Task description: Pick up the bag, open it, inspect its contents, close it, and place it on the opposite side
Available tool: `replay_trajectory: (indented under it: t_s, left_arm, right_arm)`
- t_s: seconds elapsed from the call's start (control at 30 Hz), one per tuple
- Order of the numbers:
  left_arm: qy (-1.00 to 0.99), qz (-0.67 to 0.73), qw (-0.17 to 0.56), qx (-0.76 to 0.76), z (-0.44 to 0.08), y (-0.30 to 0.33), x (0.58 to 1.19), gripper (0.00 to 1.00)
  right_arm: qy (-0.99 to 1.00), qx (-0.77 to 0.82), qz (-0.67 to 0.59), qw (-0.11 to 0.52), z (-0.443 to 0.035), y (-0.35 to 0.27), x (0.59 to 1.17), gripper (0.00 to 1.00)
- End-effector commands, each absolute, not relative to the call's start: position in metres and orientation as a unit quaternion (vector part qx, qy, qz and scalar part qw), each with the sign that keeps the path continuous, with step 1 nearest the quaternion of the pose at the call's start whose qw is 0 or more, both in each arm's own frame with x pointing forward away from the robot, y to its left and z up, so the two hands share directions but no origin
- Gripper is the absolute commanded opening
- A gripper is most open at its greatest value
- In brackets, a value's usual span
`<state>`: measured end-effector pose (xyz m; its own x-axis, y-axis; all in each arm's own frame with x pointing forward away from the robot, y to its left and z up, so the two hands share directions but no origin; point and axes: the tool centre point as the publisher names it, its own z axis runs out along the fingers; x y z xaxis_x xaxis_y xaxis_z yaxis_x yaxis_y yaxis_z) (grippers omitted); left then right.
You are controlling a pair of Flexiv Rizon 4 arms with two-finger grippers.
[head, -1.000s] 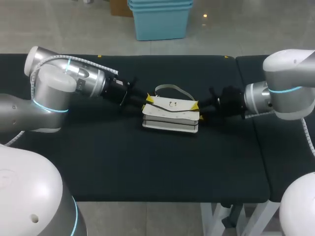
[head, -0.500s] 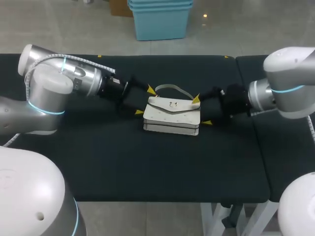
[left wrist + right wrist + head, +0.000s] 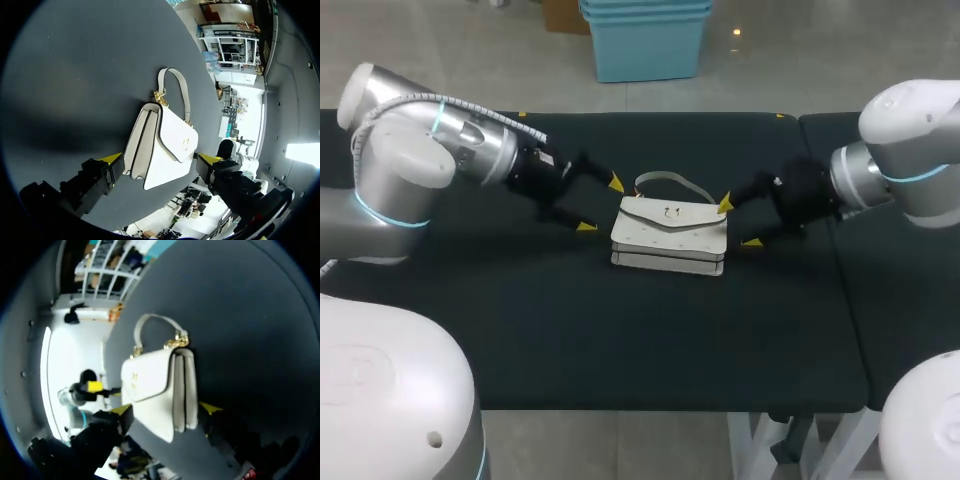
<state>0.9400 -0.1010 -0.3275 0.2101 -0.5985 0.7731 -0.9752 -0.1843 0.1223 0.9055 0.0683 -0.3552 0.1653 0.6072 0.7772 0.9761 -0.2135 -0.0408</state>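
Now | bag point(image 3: 670, 235) centre frame, flap shut | left tool point(image 3: 601, 205), right tool point(image 3: 738, 222) wide, flanking it | back left tool away, close right tool

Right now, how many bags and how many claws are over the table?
Bag: 1
Claws: 2, the left claw and the right claw
Total: 3
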Motion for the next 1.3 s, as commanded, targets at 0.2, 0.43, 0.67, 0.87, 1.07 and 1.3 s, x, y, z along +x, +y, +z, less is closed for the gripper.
replay_trajectory:
  t_s: [0.2,0.43,0.67,0.87,1.07,1.3]
  left_arm:
    - [-0.609,0.222,0.27,0.712,-0.315,-0.079,0.946,1.0]
    - [-0.609,0.207,0.266,0.718,-0.32,-0.067,0.95,1.0]
    - [-0.594,0.192,0.246,0.741,-0.325,-0.062,0.954,1.0]
    - [-0.598,0.188,0.235,0.743,-0.325,-0.056,0.957,1.0]
    - [-0.628,0.181,0.236,0.72,-0.325,-0.043,0.962,1.0]
    - [-0.668,0.16,0.216,0.694,-0.321,-0.034,0.963,1.0]
  right_arm:
    - [-0.576,-0.71,-0.283,0.288,-0.362,0.074,0.908,0.32]
    - [-0.578,-0.708,-0.271,0.301,-0.371,0.081,0.905,0.31]
    - [-0.576,-0.71,-0.262,0.309,-0.376,0.086,0.901,0.27]
    - [-0.573,-0.71,-0.262,0.316,-0.381,0.088,0.9,0.0]
    - [-0.579,-0.72,-0.255,0.287,-0.388,0.082,0.91,0.0]
    - [-0.592,-0.72,-0.257,0.255,-0.382,0.072,0.92,0.0]
